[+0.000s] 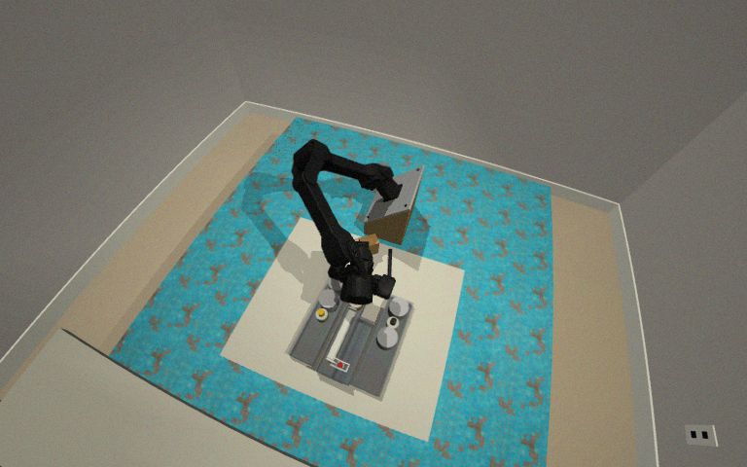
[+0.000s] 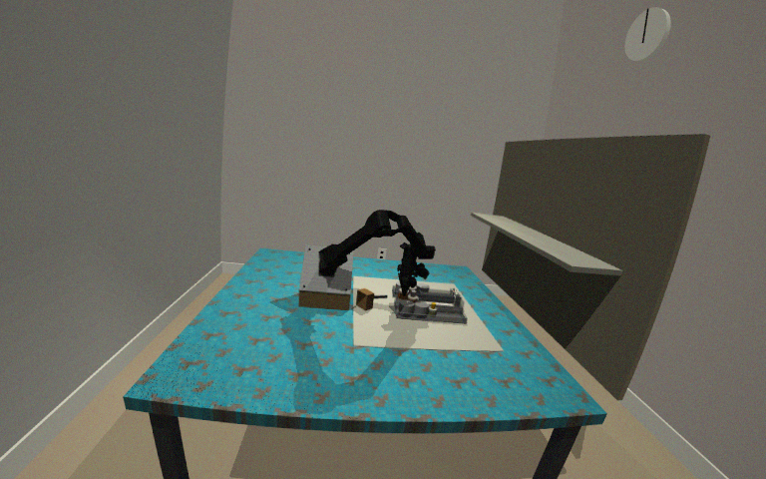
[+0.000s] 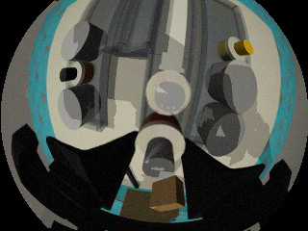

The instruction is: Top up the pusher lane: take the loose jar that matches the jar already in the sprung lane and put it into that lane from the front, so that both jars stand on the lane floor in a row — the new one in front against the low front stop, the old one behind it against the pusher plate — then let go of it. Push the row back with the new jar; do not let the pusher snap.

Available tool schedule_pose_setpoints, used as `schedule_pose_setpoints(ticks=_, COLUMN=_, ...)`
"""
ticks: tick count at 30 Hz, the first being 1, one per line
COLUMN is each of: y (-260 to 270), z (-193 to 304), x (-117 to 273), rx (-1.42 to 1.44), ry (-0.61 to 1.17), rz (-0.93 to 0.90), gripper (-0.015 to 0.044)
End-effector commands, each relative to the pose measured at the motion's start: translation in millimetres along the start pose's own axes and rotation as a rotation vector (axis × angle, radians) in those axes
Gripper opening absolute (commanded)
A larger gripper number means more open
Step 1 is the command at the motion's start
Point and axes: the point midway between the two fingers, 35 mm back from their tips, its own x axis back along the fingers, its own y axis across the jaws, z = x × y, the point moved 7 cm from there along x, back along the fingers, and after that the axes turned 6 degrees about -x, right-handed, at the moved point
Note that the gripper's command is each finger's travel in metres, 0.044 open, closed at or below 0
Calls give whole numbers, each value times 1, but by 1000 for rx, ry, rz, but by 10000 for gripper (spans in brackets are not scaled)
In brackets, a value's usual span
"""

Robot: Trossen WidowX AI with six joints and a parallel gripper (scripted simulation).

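Observation:
My gripper is shut on a jar with a reddish-brown body, a pale shoulder and a dark grey knob. It is at the front end of the sprung lane, in line with the lane jar and very close in front of it. The lane jar shows a pale round top and a grey knob; its side is hidden. The white pusher strip runs behind it. Whether the held jar's base is on the lane floor or touches the front stop is hidden. In the top view the arm covers both jars.
A yellow-knobbed jar and grey cylinders stand on one side. A black-knobbed jar stands between grey cylinders on the other. A brown block with a black rod is near the arm base.

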Motion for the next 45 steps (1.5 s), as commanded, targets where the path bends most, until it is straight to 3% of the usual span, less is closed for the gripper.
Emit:
schedule_pose_setpoints(ticks=1, y=0, z=-5, x=2, rx=-11, ry=-19, rz=3, gripper=0)
schedule_pose_setpoints(ticks=45, y=0, z=-5, x=-15, rx=-11, ry=-19, rz=3, gripper=0)
